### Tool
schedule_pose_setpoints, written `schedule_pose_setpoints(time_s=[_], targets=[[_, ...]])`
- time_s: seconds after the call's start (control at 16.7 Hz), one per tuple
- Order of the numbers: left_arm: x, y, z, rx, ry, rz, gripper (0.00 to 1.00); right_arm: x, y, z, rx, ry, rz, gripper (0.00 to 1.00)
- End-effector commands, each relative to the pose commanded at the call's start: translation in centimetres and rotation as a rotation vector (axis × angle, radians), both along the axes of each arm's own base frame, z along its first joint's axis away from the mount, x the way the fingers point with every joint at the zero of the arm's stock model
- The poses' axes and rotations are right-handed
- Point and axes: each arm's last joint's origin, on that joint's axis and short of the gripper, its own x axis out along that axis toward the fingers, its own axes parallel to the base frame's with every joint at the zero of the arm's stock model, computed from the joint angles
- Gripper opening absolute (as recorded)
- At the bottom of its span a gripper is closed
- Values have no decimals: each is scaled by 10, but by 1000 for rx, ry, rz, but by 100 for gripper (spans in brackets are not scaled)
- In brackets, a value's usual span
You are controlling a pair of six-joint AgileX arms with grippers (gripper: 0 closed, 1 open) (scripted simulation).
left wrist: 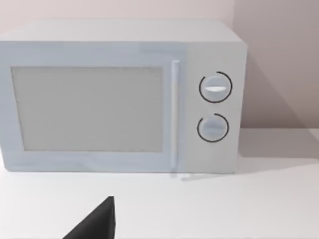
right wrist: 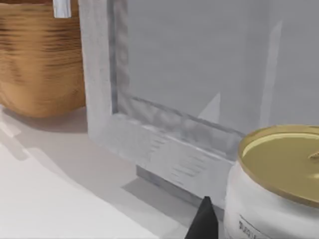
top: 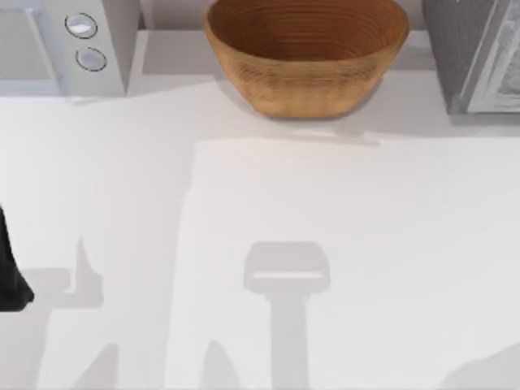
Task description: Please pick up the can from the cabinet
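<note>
The can (right wrist: 279, 184) has a white body and a gold lid and stands upright, very close in the right wrist view. It is just outside the open front of the grey cabinet (right wrist: 164, 149). A dark part of my right gripper (right wrist: 205, 223) shows right beside the can's side. The cabinet's corner (top: 475, 57) sits at the table's back right. My left gripper (left wrist: 94, 224) hovers low over the table in front of the microwave, and that arm (top: 10, 272) is parked at the left edge.
A white microwave (left wrist: 119, 94) with two dials stands at the back left (top: 65, 41), its door shut. A large wooden bowl (top: 305, 53) sits at the back middle, next to the cabinet (right wrist: 40, 59). The white table (top: 260, 244) spreads in front.
</note>
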Motion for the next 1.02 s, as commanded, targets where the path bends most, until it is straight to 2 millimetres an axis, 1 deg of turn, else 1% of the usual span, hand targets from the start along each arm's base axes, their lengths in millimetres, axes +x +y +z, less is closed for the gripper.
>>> schedule_pose_setpoints(time_s=[0.12, 0.18, 0.54, 0.78, 1.02], targets=[[0, 0, 0, 0, 0, 0, 100, 1, -2, -18, 8, 11, 12, 0], [0, 0, 0, 0, 0, 0, 100, 1, -3, -22, 10, 14, 15, 0], [0, 0, 0, 0, 0, 0, 100, 2, 0, -25, 14, 19, 19, 0], [0, 0, 0, 0, 0, 0, 100, 16, 12, -29, 12, 16, 16, 0], [0, 0, 0, 0, 0, 0, 100, 18, 14, -30, 11, 15, 16, 0]])
